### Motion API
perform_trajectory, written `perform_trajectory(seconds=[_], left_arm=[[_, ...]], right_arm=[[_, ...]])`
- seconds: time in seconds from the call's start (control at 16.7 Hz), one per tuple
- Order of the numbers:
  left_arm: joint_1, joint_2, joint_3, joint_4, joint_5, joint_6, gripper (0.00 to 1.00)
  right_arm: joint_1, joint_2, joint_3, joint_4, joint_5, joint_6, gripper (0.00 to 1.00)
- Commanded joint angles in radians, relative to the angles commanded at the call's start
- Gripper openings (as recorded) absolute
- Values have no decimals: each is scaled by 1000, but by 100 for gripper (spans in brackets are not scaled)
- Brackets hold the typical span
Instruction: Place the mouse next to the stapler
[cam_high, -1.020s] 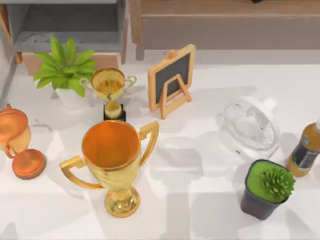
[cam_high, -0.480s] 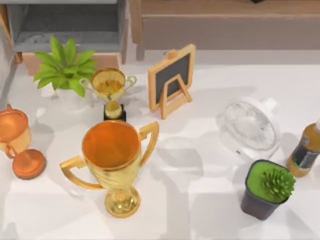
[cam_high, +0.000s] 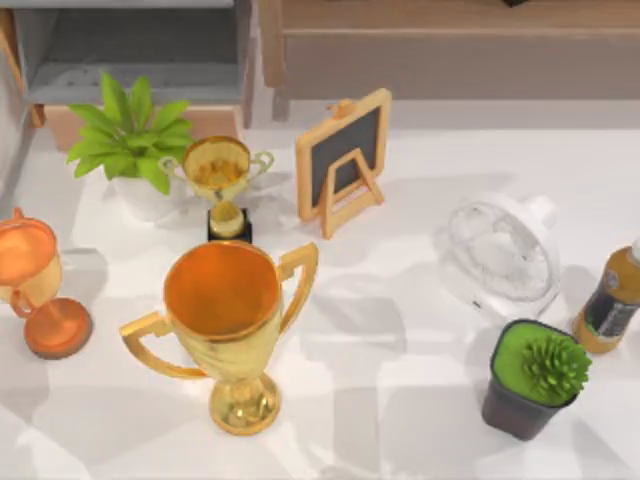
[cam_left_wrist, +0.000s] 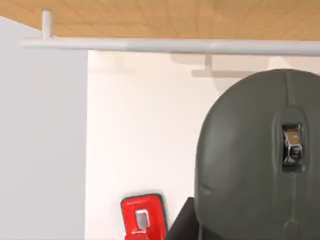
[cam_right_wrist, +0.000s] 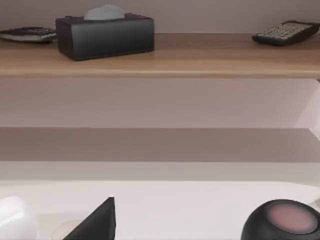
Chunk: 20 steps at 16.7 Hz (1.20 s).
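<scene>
tool state on my left arm: cannot tell; dark mouse (cam_left_wrist: 257, 160) looms close, red stapler (cam_left_wrist: 143, 217) beyond; next, carry it beside the stapler.

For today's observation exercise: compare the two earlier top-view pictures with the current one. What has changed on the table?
No object moved, and nothing was visibly taken hold of or let go. Only the soft shadows on the table shifted. The large gold trophy, fan, chalkboard and succulent pot stayed put.
</scene>
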Motion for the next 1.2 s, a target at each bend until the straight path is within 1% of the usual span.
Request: perform_trajectory(seconds=[0.3, 0.54, 0.66, 1.2], left_arm=[[23, -41, -265, 78, 3, 39, 0], [30, -42, -399, 117, 15, 59, 0], [30, -40, -427, 126, 20, 63, 0], [26, -42, -425, 127, 20, 64, 0]], right_arm=[[0, 0, 0, 0, 0, 0, 100], [0, 0, 0, 0, 0, 0, 100], [0, 0, 0, 0, 0, 0, 100], [0, 0, 0, 0, 0, 0, 100]])
